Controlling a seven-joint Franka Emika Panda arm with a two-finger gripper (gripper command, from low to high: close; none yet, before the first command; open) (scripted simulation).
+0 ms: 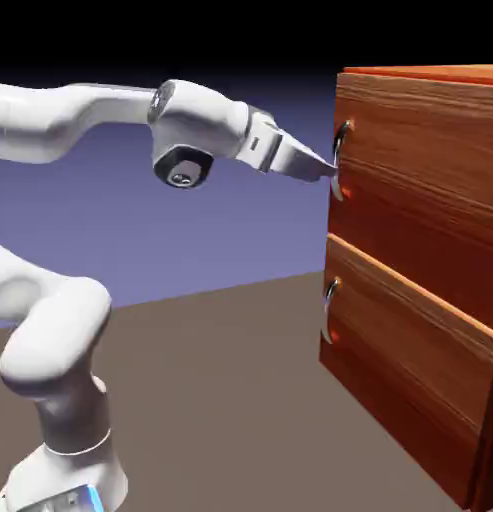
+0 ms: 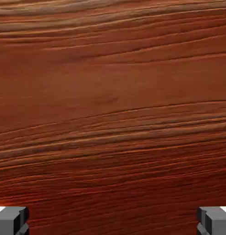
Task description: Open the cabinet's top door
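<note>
Gripper (image 2: 113, 221): jaws spread wide, tips cropped at 7 and 5 o'clock.
Top door (image 2: 113, 105): fills hand view (handle unseen).
Handle (image 1: 342, 140): partly hidden behind fingertips.

We see a plain brown floor (image 1: 220, 370) running from the lower middle of the exterior view toward its right edge, its surface flat and matte. Behind it rises a smooth blue-violet backdrop (image 1: 190, 240), which darkens upward into a black band along the top of that view. The hand view shows none of these.
</note>
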